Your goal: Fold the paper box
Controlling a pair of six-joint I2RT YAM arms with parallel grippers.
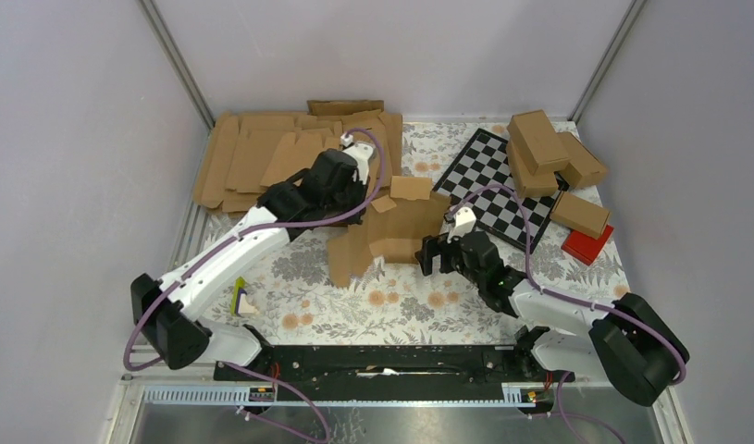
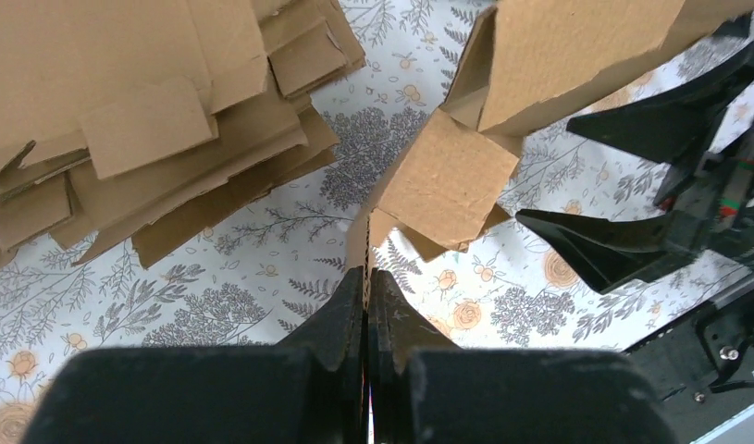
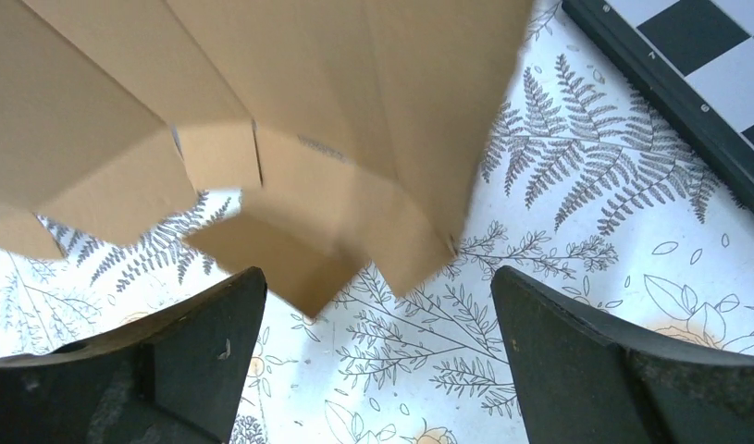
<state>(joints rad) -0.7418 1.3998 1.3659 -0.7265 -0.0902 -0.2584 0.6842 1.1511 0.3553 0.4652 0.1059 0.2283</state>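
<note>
Edgewise in left claw [image 2: 366, 280]: paper box [image 2: 450, 178]

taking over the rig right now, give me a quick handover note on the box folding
Left tool: shut, pinching a thin edge of the paper box.
Right tool: open, holding nothing; the box sits just ahead of it.
Paper box: mid-table between the arms, partly bent up, flaps splayed open.
Done: one blank is off the heap of flat blanks and partly creased.
Left: close the walls and tuck the flaps; it probably then goes with the finished cartons at far right.
</note>
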